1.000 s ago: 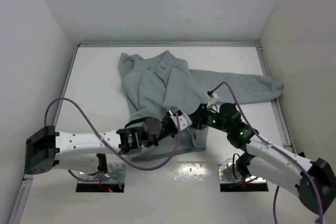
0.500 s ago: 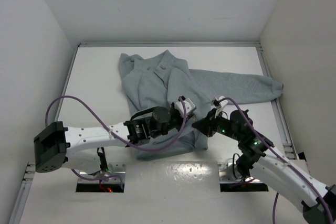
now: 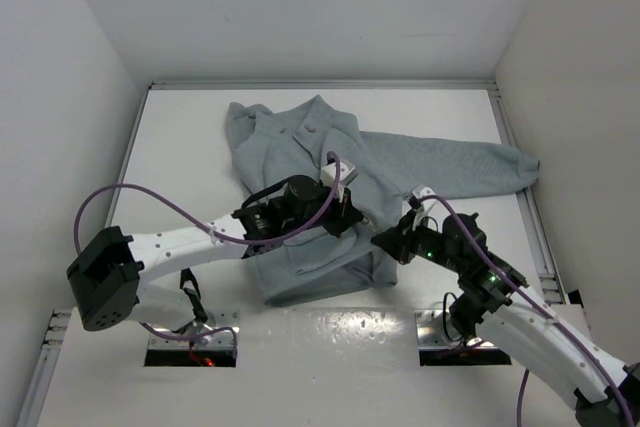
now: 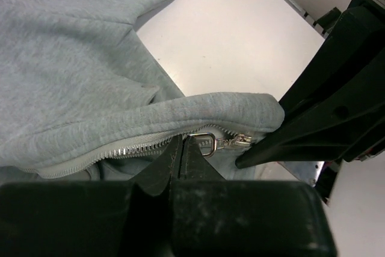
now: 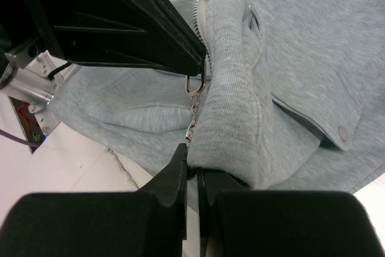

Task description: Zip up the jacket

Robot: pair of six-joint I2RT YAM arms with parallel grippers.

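The jacket (image 3: pixel 300 157) lies spread on the white worktop (image 3: pixel 180 147), collar toward the far wall and one sleeve (image 3: pixel 470 162) stretched out to the right. Both arms meet at its near hem, right of centre.

The left claw (image 3: pixel 347 215) is clenched, its fingertips pinched together on the metal ring of the zipper pull (image 4: pixel 206 144). A run of silver zipper teeth (image 4: pixel 132 148) trails away to the left under the rolled fabric edge in the left wrist view.

The right claw (image 3: pixel 383 240) is clamped tight on the thick ribbed hem just beside the pull (seen from the right wrist, its fingers (image 5: pixel 180 176) bite the fold directly below the dangling ring (image 5: pixel 194 85)). The two claws sit very close, tip nearly to tip. A flap pocket with a snap button (image 5: pixel 343 133) lies beyond and to the left of the gripped hem.
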